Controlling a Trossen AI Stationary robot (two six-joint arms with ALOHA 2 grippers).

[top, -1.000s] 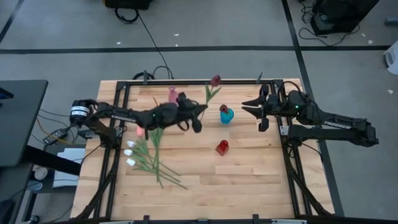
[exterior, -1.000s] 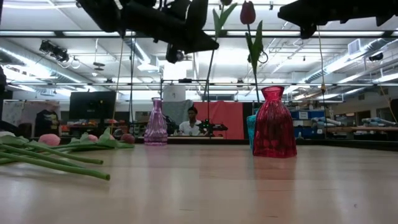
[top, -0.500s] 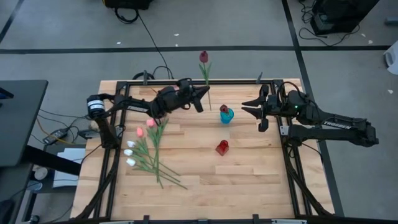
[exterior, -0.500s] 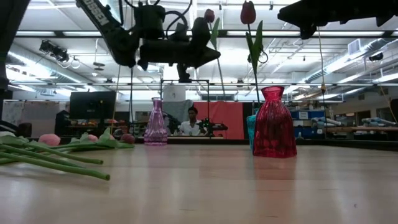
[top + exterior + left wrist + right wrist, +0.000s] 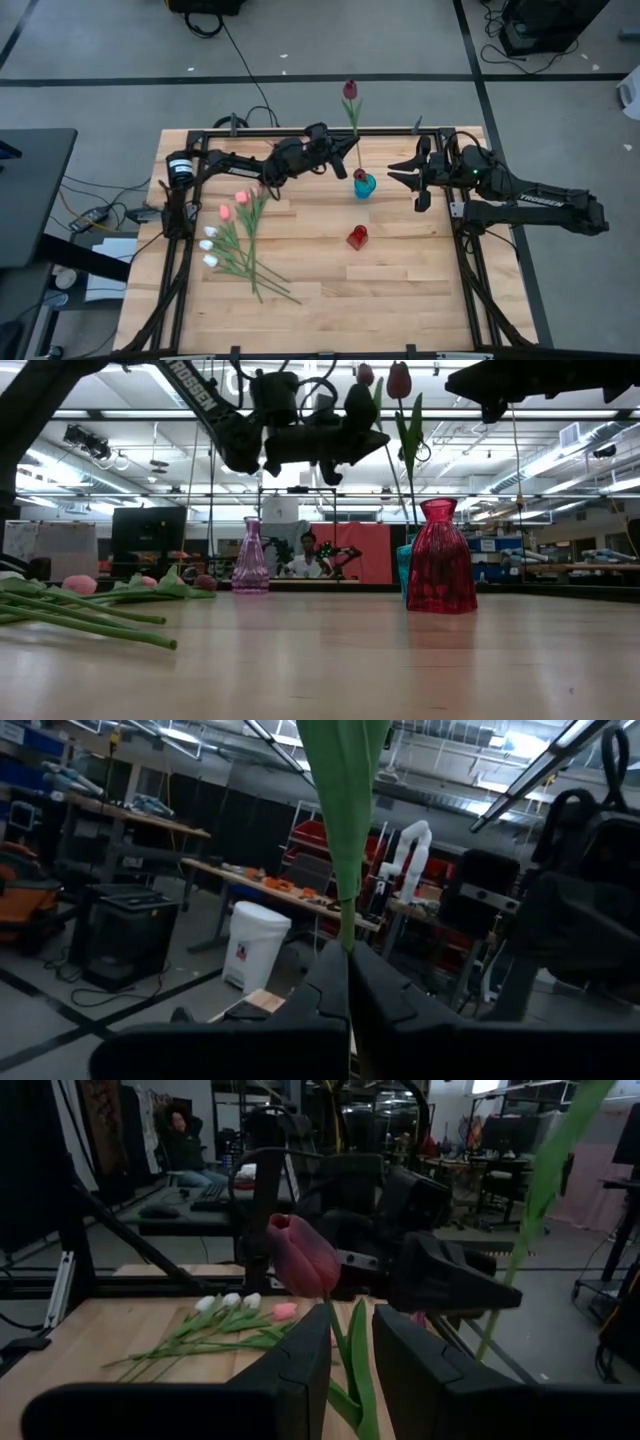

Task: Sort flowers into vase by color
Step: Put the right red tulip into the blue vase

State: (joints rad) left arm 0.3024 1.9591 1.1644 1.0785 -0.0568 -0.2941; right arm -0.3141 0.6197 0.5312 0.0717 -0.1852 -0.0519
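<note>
- Dark red held tulip point(image 5: 350, 90), raised well above the table point(image 5: 400, 290), bud uppermost, its green stem slanting down toward the blue vase point(image 5: 364, 186).
- Cannot tell whether the lower stem end reaches into the blue vase's mouth.
- Clamped on that stem just beside the blue vase, on its far-left side: left gripper point(image 5: 346, 151), fingers pressed together with the stem pinched between them and a broad green leaf point(image 5: 345, 790) rising beyond the tips in the left wrist view.
- Already standing in the blue vase: a second tulip point(image 5: 399, 380), also dark red, upright, with its bud high over the vase in the low view and close beside the held tulip's bud.
- Level with the blue vase on its right, near but apart: right gripper point(image 5: 392, 172), pointing at the vase, fingers a little apart with nothing gripped. Shows the second tulip's stem through the gap in the right wrist view; no contact to be made out.
- In front of the blue vase, closer to the table's middle: red vase point(image 5: 357, 237), upright, no flower in it.
- Left of the blue vase in the low view, farther back: purple vase point(image 5: 250, 557), upright, under the left arm.
- Well to the left of the blue vase, lying flat on the wood: loose tulips point(image 5: 240, 235), pink and white buds fanned together, stems trailing toward the table's front.
- Beyond the table, in the room behind the vases: person point(image 5: 308, 555) seated.
</note>
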